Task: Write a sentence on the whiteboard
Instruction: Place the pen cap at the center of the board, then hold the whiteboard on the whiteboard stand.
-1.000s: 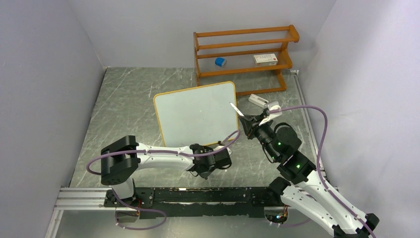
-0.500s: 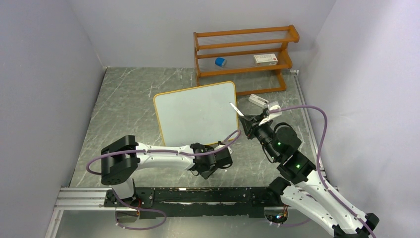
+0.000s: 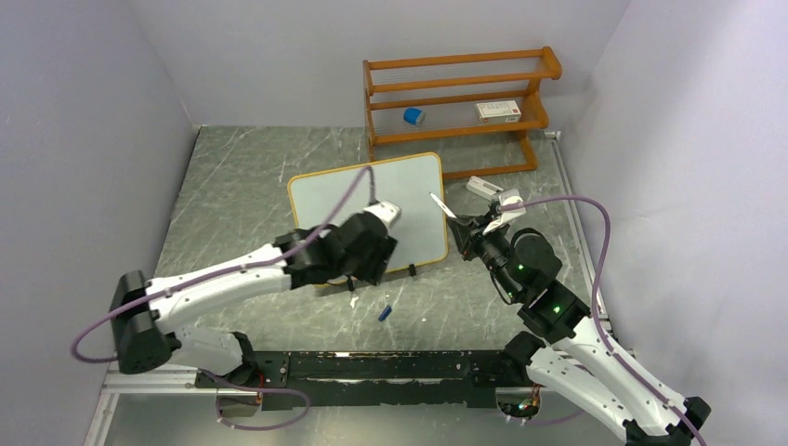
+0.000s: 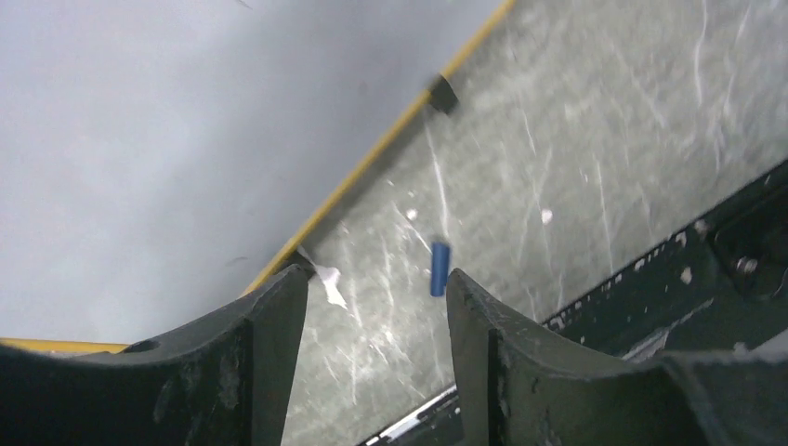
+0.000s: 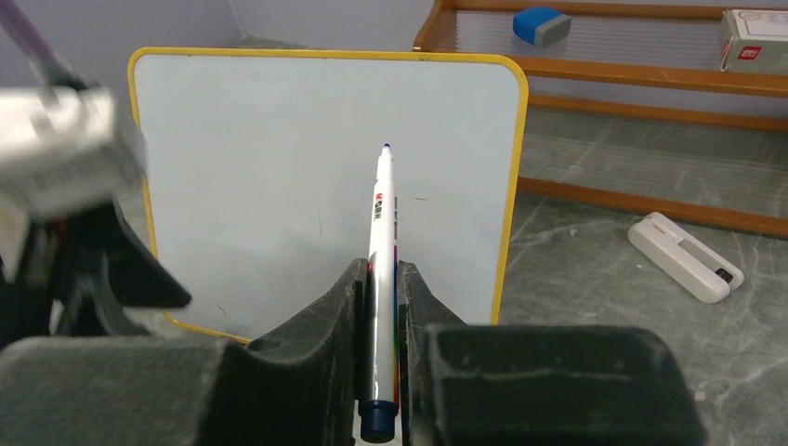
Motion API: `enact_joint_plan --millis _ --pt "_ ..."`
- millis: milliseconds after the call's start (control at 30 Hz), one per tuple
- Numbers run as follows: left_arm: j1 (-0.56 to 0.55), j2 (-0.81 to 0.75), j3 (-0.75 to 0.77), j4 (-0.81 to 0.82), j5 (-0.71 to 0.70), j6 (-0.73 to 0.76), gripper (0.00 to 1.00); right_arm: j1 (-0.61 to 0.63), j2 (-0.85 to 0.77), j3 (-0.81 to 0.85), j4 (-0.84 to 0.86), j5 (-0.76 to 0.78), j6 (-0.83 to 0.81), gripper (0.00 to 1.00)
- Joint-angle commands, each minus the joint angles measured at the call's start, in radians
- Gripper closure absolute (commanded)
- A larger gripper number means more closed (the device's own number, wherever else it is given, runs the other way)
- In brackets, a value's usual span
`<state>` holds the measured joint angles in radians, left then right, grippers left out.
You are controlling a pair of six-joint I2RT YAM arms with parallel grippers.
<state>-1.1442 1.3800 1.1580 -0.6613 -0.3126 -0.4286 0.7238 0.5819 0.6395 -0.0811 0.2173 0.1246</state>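
Two arms: we see both at the board [image 3: 372,186], L arm [image 3: 232,274] from the near-left, R arm [image 3: 567,325] from the right.
Board: mid-table, just on the near side of the rack [image 3: 460,102], a bit skewed; orange rim, black foot [image 4: 444,93] at its near edge. It is propped up, not lying flat.
Board face: white, w/ only a few faint specks in the R wrist view.
L gripper [image 4: 376,279]: above the board's near edge; jaws part-open, nothing btwn them, nothing held.
R gripper [image 5: 381,269]: clamped tight on the pen [image 5: 382,204], by the board's right edge.
Pen: white barrel, blue tip bare, aimed at the board; we can't tell if the tip touches.
Cap [image 3: 384,313]: small, blue, on the table nearer us than the board, apart from it; shows btwn the L fingers [image 4: 279,334] in the wrist view.
Scrap [image 4: 327,282]: white bit on the table, just beside the near rim.
Rack shelf: blue eraser [image 3: 413,116] at left, white box [image 3: 498,111] at right, well apart.
White block [image 5: 685,257]: on the table btwn rack & R gripper.
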Motion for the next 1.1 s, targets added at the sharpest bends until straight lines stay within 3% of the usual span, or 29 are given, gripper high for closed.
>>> enact_joint_plan --millis 0,133,533,767,967,1067 --pt "0.122 -0.121 -0.056 0.099 0.06 0.031 0.39 0.0 -0.003 0.012 0.012 0.007 -0.018 1.0" --pt "0.241 -0.222 -0.091 0.15 0.091 0.048 0.35 0.0 -0.006 0.014 0.007 0.007 -0.019 1.0" --pt "0.716 -0.394 -0.103 0.2 0.401 0.162 0.36 -0.001 -0.004 0.007 0.014 -0.017 -0.028 1.0" --pt "1.088 -0.381 -0.15 0.283 0.783 0.178 0.38 0.0 0.013 0.007 0.034 -0.083 -0.031 1.0" --pt "1.281 -0.308 -0.296 0.639 1.16 -0.031 0.46 0.0 0.019 -0.007 0.051 -0.154 -0.023 1.0" --pt "1.293 -0.26 -0.323 0.734 1.227 -0.07 0.53 -0.001 0.014 -0.012 0.057 -0.175 -0.024 1.0"
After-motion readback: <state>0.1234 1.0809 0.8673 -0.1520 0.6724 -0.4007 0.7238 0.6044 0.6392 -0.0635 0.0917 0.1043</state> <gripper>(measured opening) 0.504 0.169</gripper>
